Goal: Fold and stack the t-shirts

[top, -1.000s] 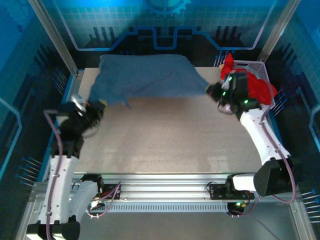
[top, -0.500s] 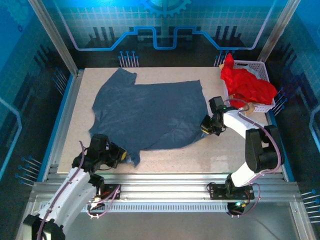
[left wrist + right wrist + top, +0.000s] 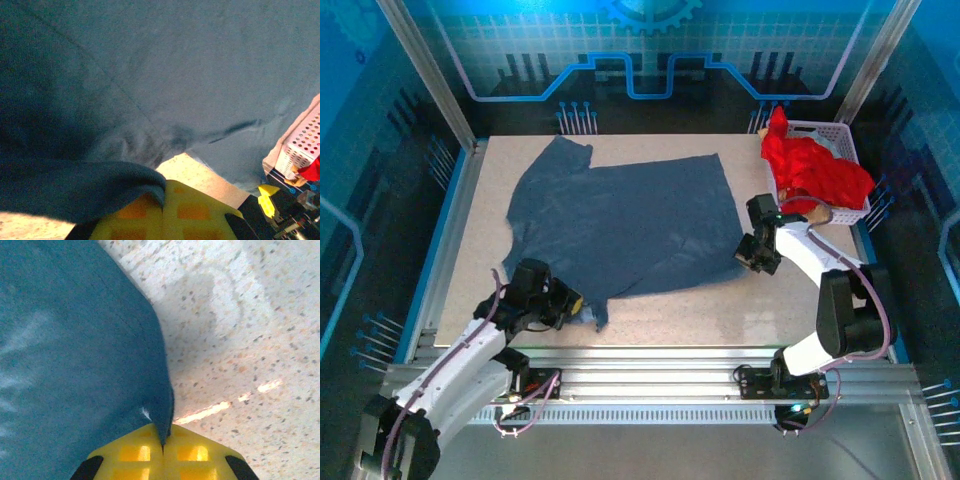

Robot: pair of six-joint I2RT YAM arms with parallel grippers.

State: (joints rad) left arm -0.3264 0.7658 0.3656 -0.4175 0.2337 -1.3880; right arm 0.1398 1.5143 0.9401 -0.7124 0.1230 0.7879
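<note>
Slate-blue t-shirt point(image 3: 620, 225) lies spread flat on the table point(image 3: 720, 310), left of the basket point(image 3: 842, 132) holding the red t-shirt point(image 3: 815, 170). Left gripper point(image 3: 162, 192) and right gripper point(image 3: 162, 432) each pinch a shirt corner nearer than the basket; limp, light cloth should handle best from corners.

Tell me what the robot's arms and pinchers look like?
The left arm and right arm are white with black joints and purplish cables alongside. The left end effector and right end effector have yellow fingers with square waffle-like dents.
</note>
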